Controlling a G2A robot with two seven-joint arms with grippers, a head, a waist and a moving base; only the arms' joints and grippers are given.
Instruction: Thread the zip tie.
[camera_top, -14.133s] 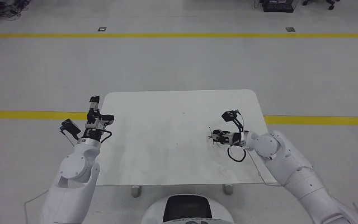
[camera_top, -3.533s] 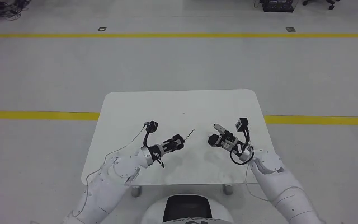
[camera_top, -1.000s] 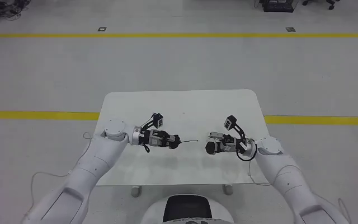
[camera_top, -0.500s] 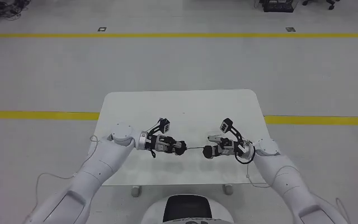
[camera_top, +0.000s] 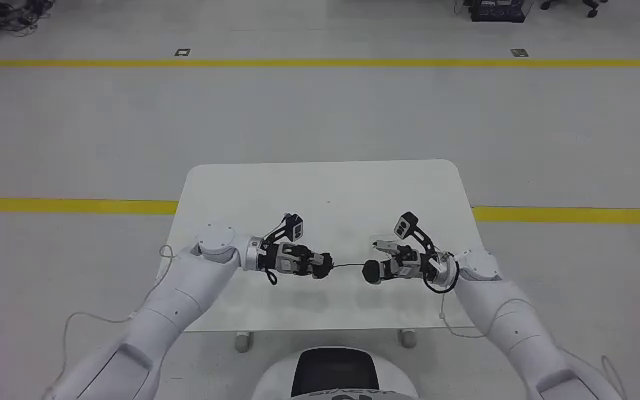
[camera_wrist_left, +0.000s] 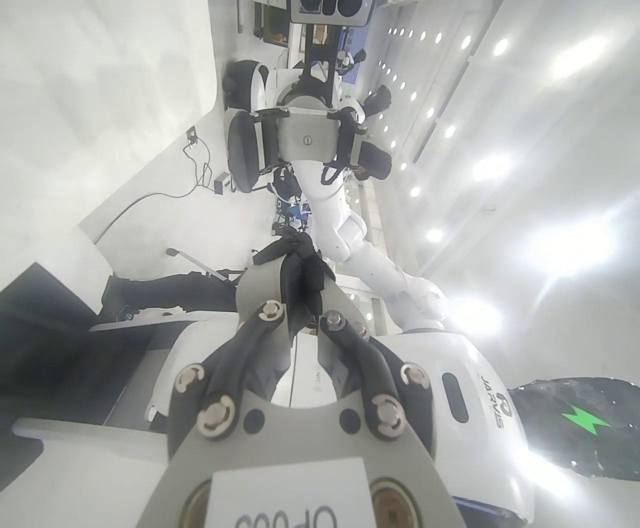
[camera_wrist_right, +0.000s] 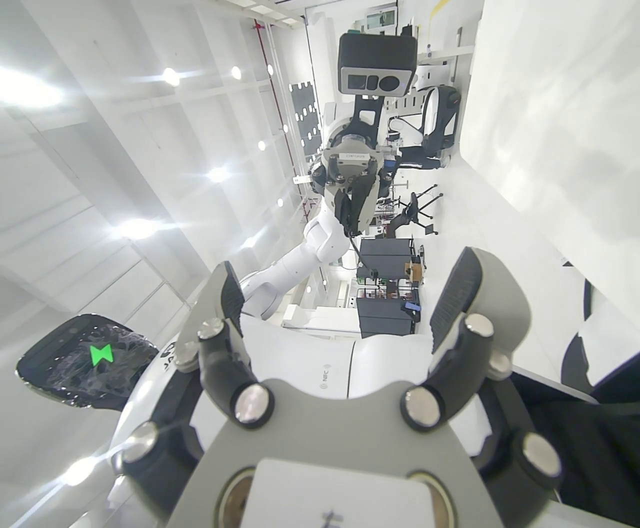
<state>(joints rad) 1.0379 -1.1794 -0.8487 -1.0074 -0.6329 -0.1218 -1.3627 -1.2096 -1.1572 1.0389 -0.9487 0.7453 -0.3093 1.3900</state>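
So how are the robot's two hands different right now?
The left hand is pinched shut; the right hand is wide open. The left hand holds the black zip tie, pointing it at the right hand, which holds nothing. Both hover over the table, facing each other.

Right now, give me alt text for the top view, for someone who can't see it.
The left gripper holds a thin black zip tie above a white table, pointing it across at the right gripper facing it. The tie's free end reaches almost to that gripper; contact can't be judged from this view.
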